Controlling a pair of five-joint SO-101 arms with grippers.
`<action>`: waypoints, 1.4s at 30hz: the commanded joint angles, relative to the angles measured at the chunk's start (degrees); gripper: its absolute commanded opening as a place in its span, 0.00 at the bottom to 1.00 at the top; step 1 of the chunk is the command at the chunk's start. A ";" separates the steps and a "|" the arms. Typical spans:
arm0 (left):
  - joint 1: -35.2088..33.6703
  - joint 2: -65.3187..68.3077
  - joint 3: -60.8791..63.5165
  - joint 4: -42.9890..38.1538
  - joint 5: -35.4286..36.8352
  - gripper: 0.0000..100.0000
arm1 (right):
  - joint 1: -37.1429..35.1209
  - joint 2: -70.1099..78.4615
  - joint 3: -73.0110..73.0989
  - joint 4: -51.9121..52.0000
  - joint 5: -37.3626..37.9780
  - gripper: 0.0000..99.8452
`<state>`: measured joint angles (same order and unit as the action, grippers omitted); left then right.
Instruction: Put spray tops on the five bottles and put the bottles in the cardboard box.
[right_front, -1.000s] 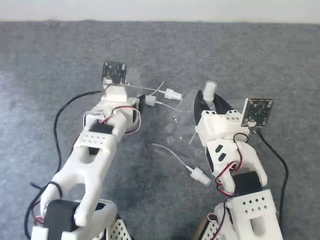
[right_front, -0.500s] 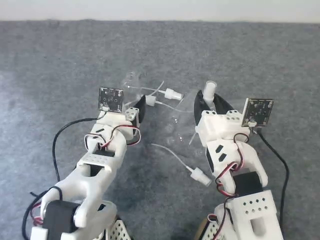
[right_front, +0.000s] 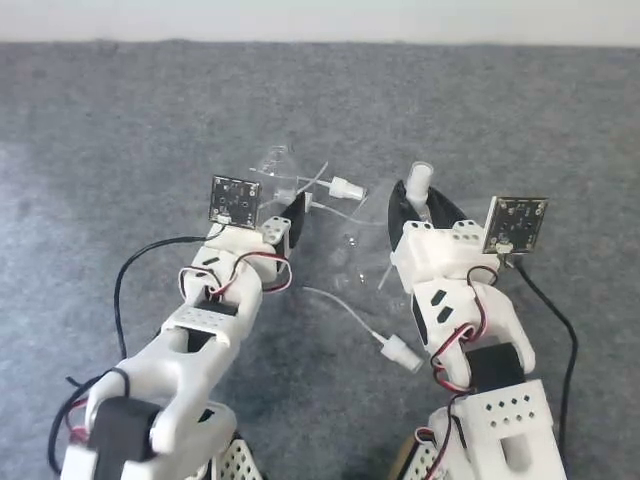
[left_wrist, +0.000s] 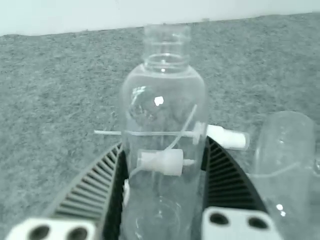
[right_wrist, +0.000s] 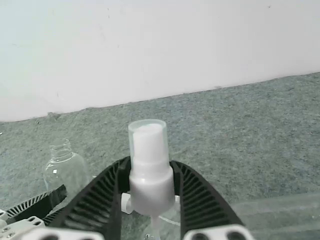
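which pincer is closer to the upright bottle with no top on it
Left. The left pincer is closed around the uncapped bottle, its jaws on both sides. The right pincer is off to one side, apart from the bottle, holding a spray top.

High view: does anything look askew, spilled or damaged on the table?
Nothing damaged or spilled. The near spray top and far spray top lie loose on their sides on the mat, as expected mid-assembly.

Grey, felt-like surface (right_front: 110, 120) — one spray top (right_front: 402, 352) lies on it, thin dip tube trailing; two more spray tops (right_front: 345, 187) lie well beyond that one — toward the far wall.
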<state>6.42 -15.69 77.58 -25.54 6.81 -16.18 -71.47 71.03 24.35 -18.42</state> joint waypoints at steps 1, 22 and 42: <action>0.26 8.35 -6.99 -4.92 -0.53 0.08 | 0.40 -1.19 -0.79 -1.19 -0.35 0.01; 0.26 37.45 -17.19 -36.92 -10.73 0.09 | 0.57 -1.19 -0.70 -1.19 -0.35 0.01; -0.79 27.96 -6.02 -37.80 -10.20 0.27 | 0.48 -1.19 -0.70 -1.19 -0.35 0.01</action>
<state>5.80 18.24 68.35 -61.85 -4.44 -16.18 -71.47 71.03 24.35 -18.42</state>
